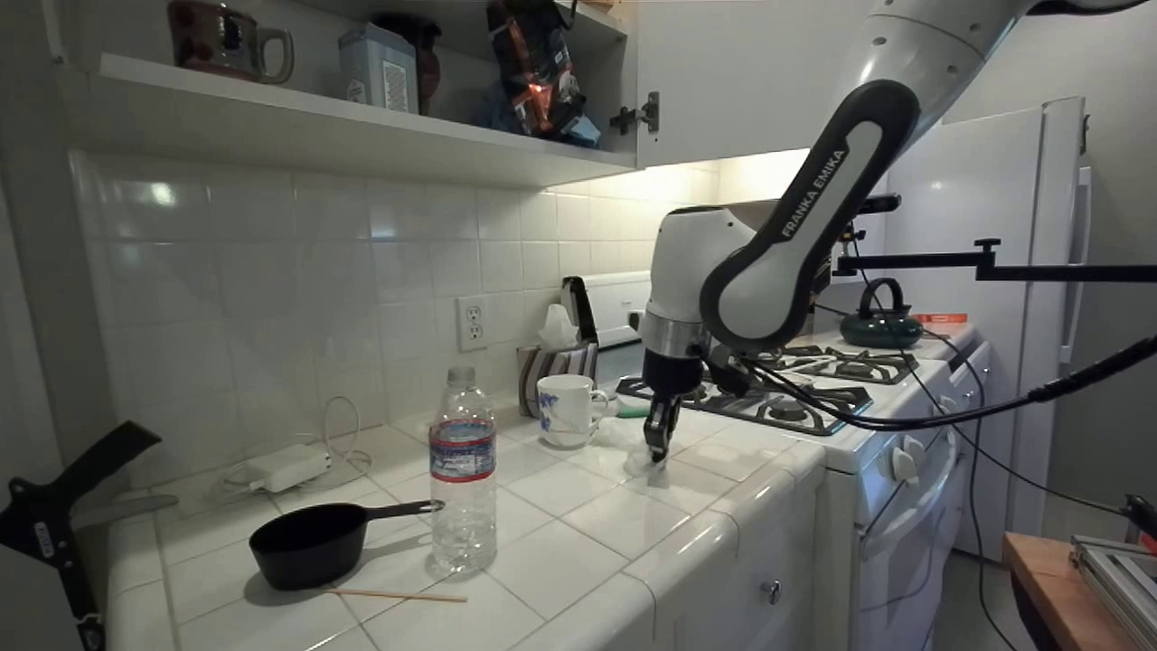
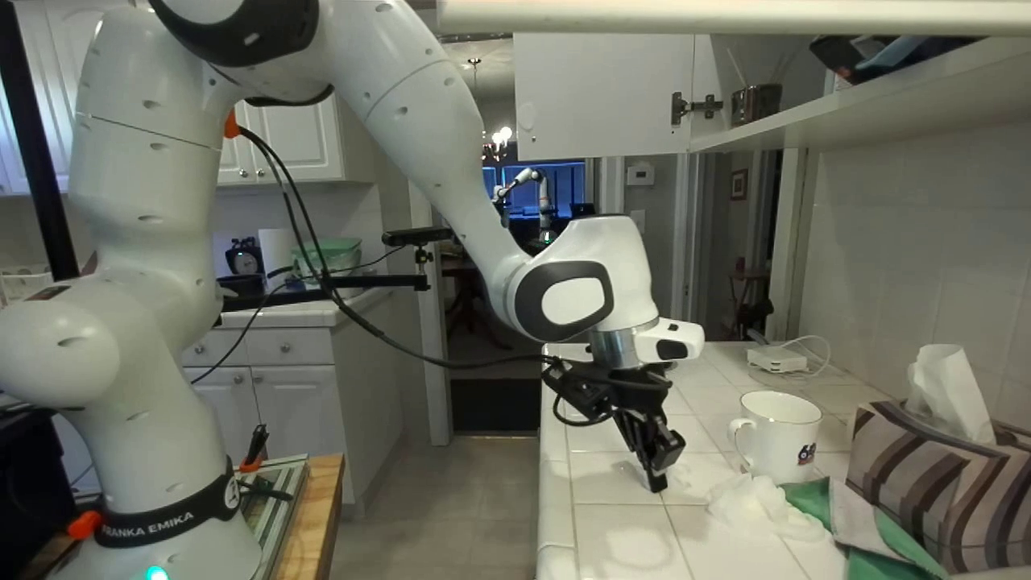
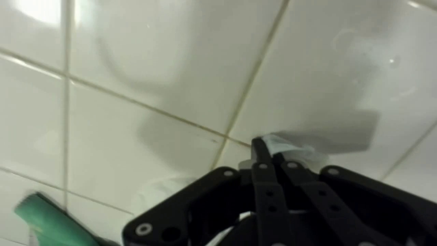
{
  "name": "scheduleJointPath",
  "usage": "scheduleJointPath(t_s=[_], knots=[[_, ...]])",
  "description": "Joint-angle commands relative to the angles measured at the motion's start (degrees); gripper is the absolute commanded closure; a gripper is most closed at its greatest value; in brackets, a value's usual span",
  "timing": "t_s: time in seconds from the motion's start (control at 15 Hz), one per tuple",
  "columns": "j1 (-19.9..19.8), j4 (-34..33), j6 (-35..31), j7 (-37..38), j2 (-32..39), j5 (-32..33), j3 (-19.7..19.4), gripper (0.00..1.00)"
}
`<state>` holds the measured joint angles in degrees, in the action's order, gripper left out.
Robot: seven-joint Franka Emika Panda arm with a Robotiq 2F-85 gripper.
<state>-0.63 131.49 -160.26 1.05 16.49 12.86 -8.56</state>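
Note:
My gripper (image 1: 657,455) points down at the white tiled counter, its fingertips close to the surface or on it. In the wrist view the fingers (image 3: 260,150) are together, and a thin pale tissue (image 3: 278,145) sticks out from between the tips to the right. How much of that tissue is gripped is hidden. A crumpled white tissue (image 2: 761,509) lies on the tiles beside the gripper (image 2: 658,485), apart from it. Near it are a green and grey cloth (image 2: 882,524), a white mug (image 2: 780,439) with a printed design, and a striped tissue box (image 2: 918,475).
Farther along the counter stand a transparent plastic bottle (image 1: 463,506) and a black saucepan (image 1: 307,547), with a thin wooden stick (image 1: 395,596) alongside. A white adapter (image 1: 287,466) lies against the wall. The gas stove (image 1: 786,407) adjoins the counter; an open cabinet shelf (image 1: 362,127) hangs above.

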Motion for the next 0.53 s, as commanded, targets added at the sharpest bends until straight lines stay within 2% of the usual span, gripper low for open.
scheduleJointPath(t_s=[0.0,0.27,0.4,0.47], knots=[[3.48,12.24,-9.83,13.04,-3.97,9.89,-9.38,1.0],[8.48,14.15,-17.0,22.92,-5.83,22.95,-22.09,1.0],[10.62,13.16,-19.6,24.04,-5.32,26.96,-26.16,1.0],[10.76,12.95,-20.41,22.75,-5.71,27.17,-26.08,1.0]])
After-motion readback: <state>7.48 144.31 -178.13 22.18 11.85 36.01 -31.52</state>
